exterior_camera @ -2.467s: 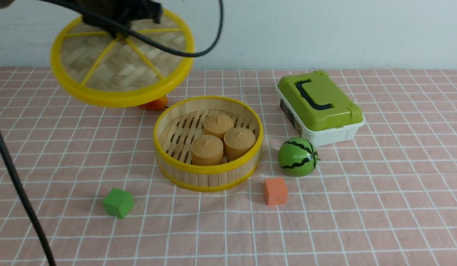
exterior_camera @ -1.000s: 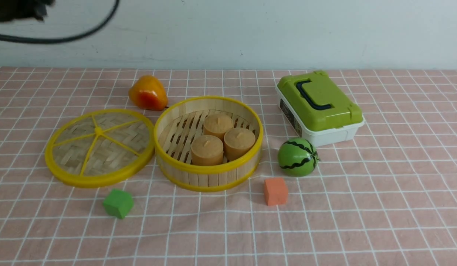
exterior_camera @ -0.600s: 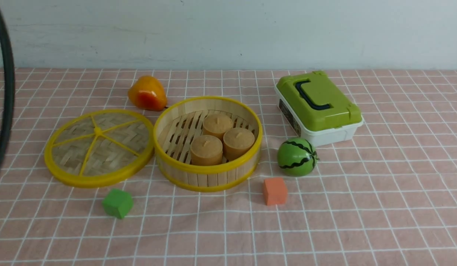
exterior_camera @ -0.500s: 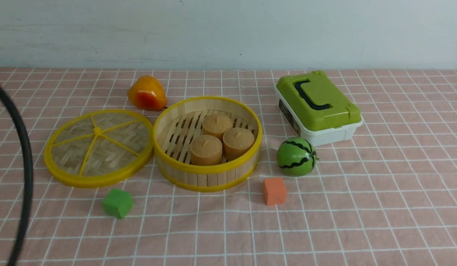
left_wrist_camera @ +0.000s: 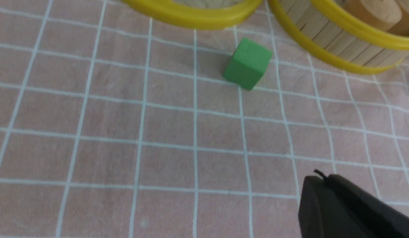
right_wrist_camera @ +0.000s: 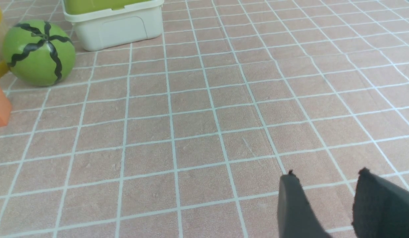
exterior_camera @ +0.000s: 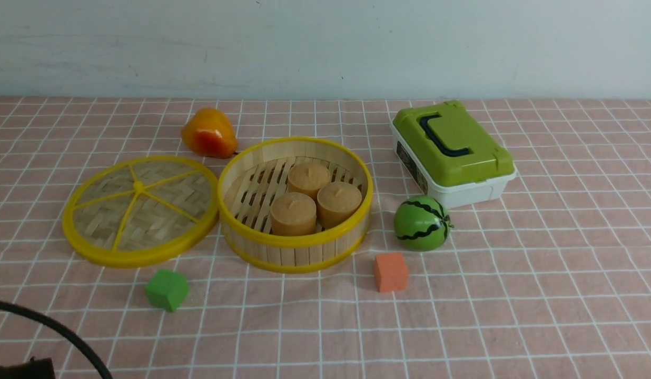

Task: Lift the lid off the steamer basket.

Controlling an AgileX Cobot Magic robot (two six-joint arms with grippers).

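Note:
The lid (exterior_camera: 140,210), a woven bamboo disc with a yellow rim and spokes, lies flat on the checked cloth, touching the left side of the steamer basket (exterior_camera: 296,255). The basket stands uncovered and holds three tan cylinders (exterior_camera: 294,213). In the left wrist view my left gripper (left_wrist_camera: 318,178) hangs shut and empty over bare cloth, near the green cube (left_wrist_camera: 247,64), with the lid's rim (left_wrist_camera: 191,16) and the basket's wall (left_wrist_camera: 340,49) beyond it. My right gripper (right_wrist_camera: 327,173) is open and empty over bare cloth, well right of the basket.
A green cube (exterior_camera: 167,289) and an orange cube (exterior_camera: 391,271) lie in front of the basket. A toy watermelon (exterior_camera: 422,223) and a white box with a green lid (exterior_camera: 454,152) stand to its right. An orange fruit (exterior_camera: 208,133) sits behind. A black cable (exterior_camera: 67,334) crosses the near-left corner.
The lid was held up at the far left, then came to lie flat beside the basket. Since then the left arm's cable has swept down to the near-left corner. Nothing on the cloth has moved.

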